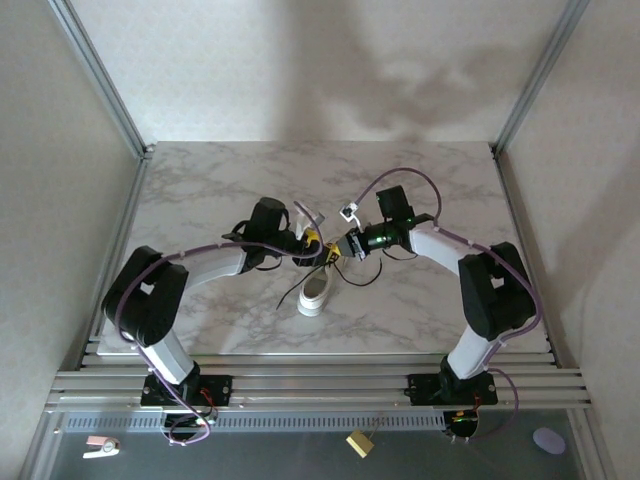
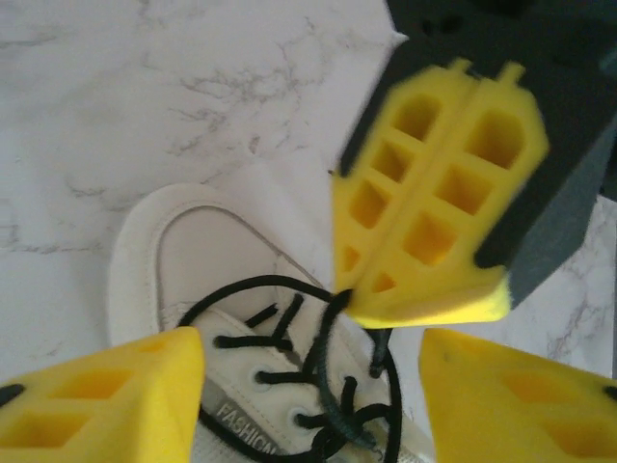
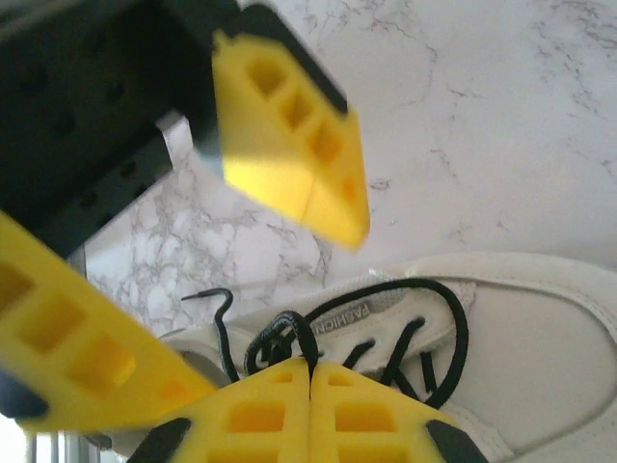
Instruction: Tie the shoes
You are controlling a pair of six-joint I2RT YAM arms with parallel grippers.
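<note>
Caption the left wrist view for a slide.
Open left gripper hovers over the white sneaker while the shut right gripper pinches its black lace.

The table (image 1: 200, 190) top looks like white marble with grey veins, smooth and with a soft shine. The sneaker (image 2: 193, 251) has a matt white upper, perhaps smooth leather or an imitation. The laces (image 2: 326, 357) are thin black woven cord. The fingers (image 2: 96, 405) of the left gripper (image 2: 310, 381) and of the right gripper (image 3: 310, 381) are matt yellow plastic with hollow cells. The rails (image 1: 320, 385) at the bottom of the top view are bare, dull metal.
</note>
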